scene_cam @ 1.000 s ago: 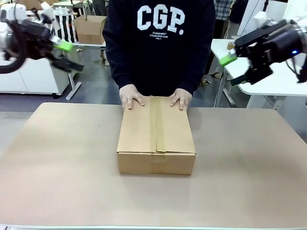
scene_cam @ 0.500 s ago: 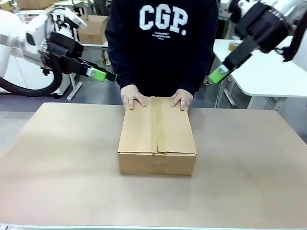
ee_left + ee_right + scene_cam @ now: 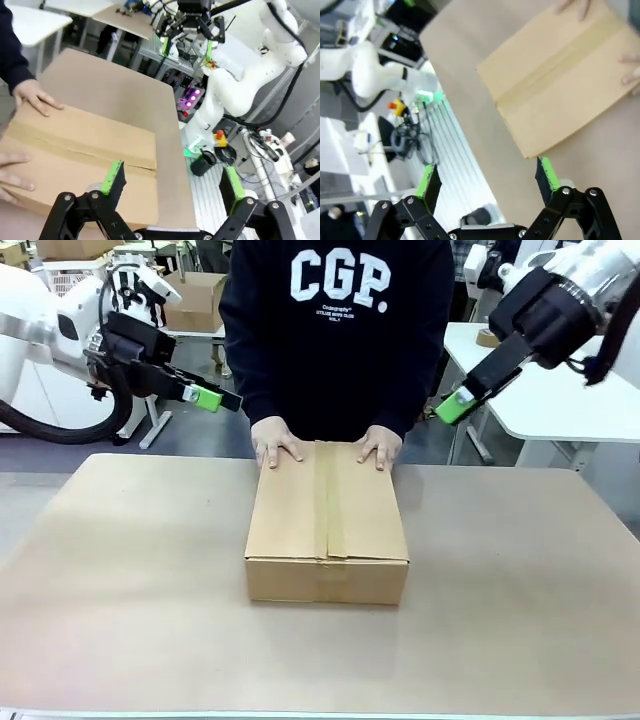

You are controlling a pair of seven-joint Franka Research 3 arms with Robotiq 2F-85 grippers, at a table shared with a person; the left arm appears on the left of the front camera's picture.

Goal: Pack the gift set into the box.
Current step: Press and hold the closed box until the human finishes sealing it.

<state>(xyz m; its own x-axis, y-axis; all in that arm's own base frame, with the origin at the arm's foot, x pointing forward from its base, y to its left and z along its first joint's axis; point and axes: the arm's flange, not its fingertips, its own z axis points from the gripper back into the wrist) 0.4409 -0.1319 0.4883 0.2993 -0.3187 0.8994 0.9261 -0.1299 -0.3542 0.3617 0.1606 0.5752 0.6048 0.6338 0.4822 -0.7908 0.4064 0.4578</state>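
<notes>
The near part of the counter (image 3: 120, 620) is bare. In its middle stands the box (image 3: 300, 530), and its long axis runs from the robot's side toward the person, so a short end wall faces the robot. All top flaps lie flat, and a strip (image 3: 327, 500) runs along the middle seam in the same direction (whether the gift set is already inside I cannot tell, since the flaps hide everything). At the far end of the lid the person's palms (image 3: 276, 451) rest flat, one at each corner, and hold the box down.

Higher up, well apart from the lid, the two arms hang in the air at both sides of the person. The left hand (image 3: 215, 399) is released, with its green pads spread wide and nothing between them; from it the box lies below and inward, toward the middle. The right hand (image 3: 455, 407) is released and empty too, and the box lies below and inward from its side. I judge that neither hand is clearly nearer. Any coming move must go down along a long side, clear of the palms.
</notes>
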